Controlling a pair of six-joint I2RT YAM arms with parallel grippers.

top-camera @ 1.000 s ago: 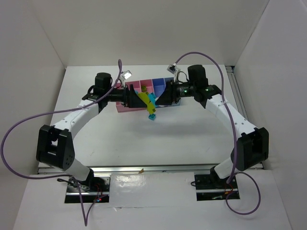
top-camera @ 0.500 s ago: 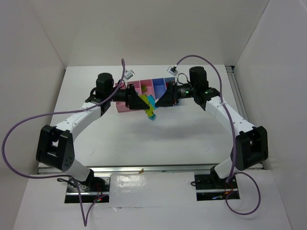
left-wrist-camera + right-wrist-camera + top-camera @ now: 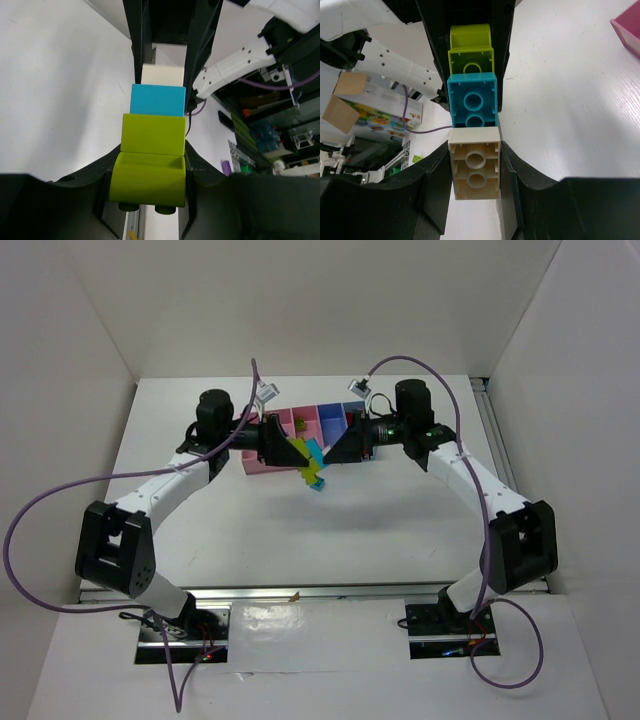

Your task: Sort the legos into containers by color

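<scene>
A stack of three legos hangs in the air between my two grippers, in front of the containers (image 3: 300,423). In the left wrist view the yellow-green brick (image 3: 150,167) is nearest, then the cyan one (image 3: 157,100), then the beige one (image 3: 161,74). My left gripper (image 3: 150,172) is shut on the yellow-green end, with its fingers (image 3: 196,167) against both sides. From the opposite side my right gripper (image 3: 474,165) is shut on the beige brick (image 3: 475,162). Beyond it sit the cyan (image 3: 472,100) and yellow-green (image 3: 470,50) bricks. From above, the stack (image 3: 308,452) bridges the two grippers.
Just below the held stack, a cyan brick (image 3: 318,486) shows in the top view. The bin row runs from pink (image 3: 258,462) through periwinkle (image 3: 330,420) to light blue (image 3: 352,410). A pink bin corner (image 3: 627,30) lies right of the right gripper.
My left gripper's jaws have closed onto the yellow-green end of the stack. The right gripper kept its hold on the beige end and both arms barely shifted.
</scene>
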